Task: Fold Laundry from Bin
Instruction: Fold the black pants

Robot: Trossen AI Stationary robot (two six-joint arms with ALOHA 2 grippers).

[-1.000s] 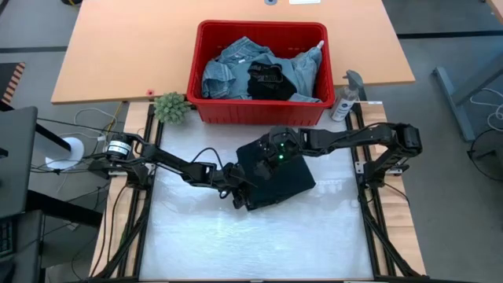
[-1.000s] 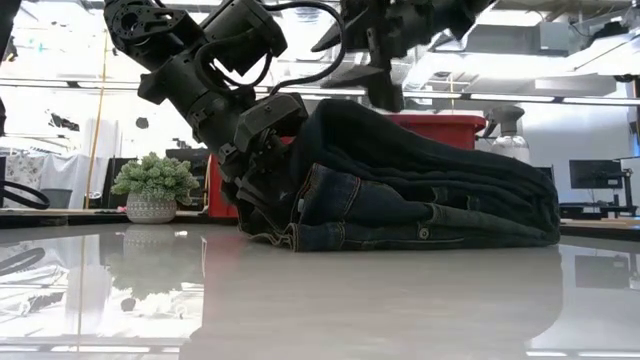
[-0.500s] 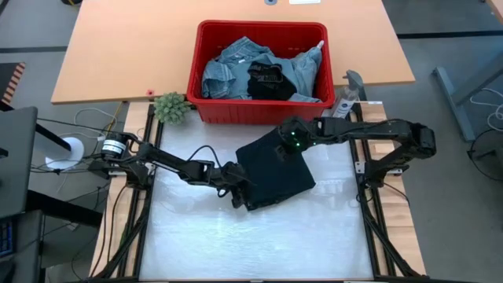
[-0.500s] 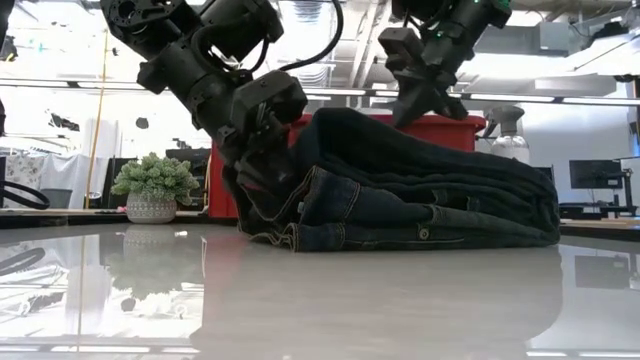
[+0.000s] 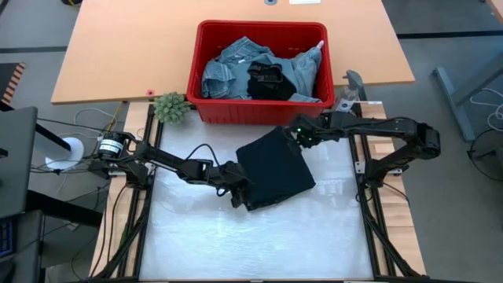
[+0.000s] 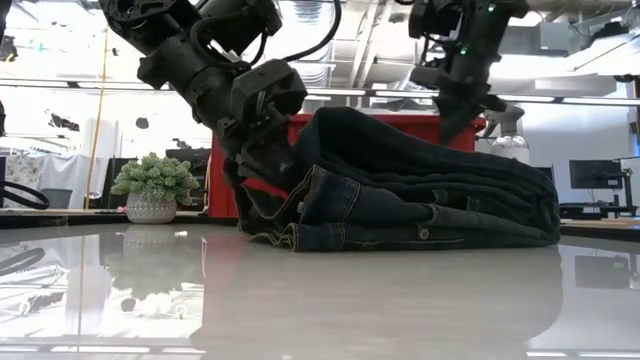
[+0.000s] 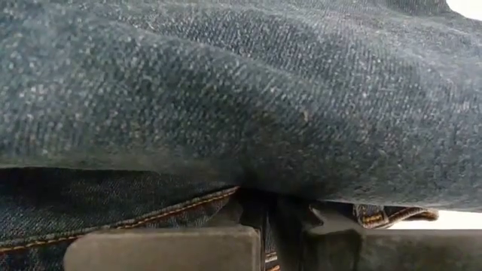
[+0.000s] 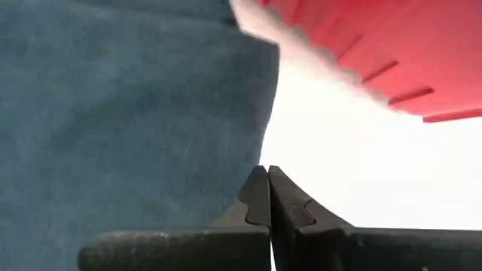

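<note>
A pair of dark jeans [image 5: 275, 169] lies folded on the white table, several layers deep in the low view [image 6: 420, 190]. My left gripper [image 5: 242, 195] is shut at the jeans' near-left corner. My right gripper [image 5: 301, 135] hangs shut and empty over the jeans' far-right corner, just in front of the red bin [image 5: 259, 114]; in its wrist view the closed fingertips [image 8: 268, 188] hold nothing. More laundry rests in the bin: light-blue denim [image 5: 228, 71] and a black garment [image 5: 269, 81]. My left gripper pinches the folded jeans at their left end [image 6: 262, 178], coming in slanting down from the table's left. In the left wrist view, stitched denim [image 7: 265, 256] sits between the shut fingers and a thick fold [image 7: 248, 113] bulges above them. The jeans rest on the table.
A small green plant [image 5: 170, 107] stands left of the bin and a spray bottle [image 5: 343, 102] to its right. The bin sits on a wooden table past the white one. Bare white surface stretches near and left of the jeans [image 5: 236, 244].
My right gripper has drawn off the top of the jeans toward the table's far right and tipped further downward, now hanging over their far-right corner. The jeans have kept their shape and place.
</note>
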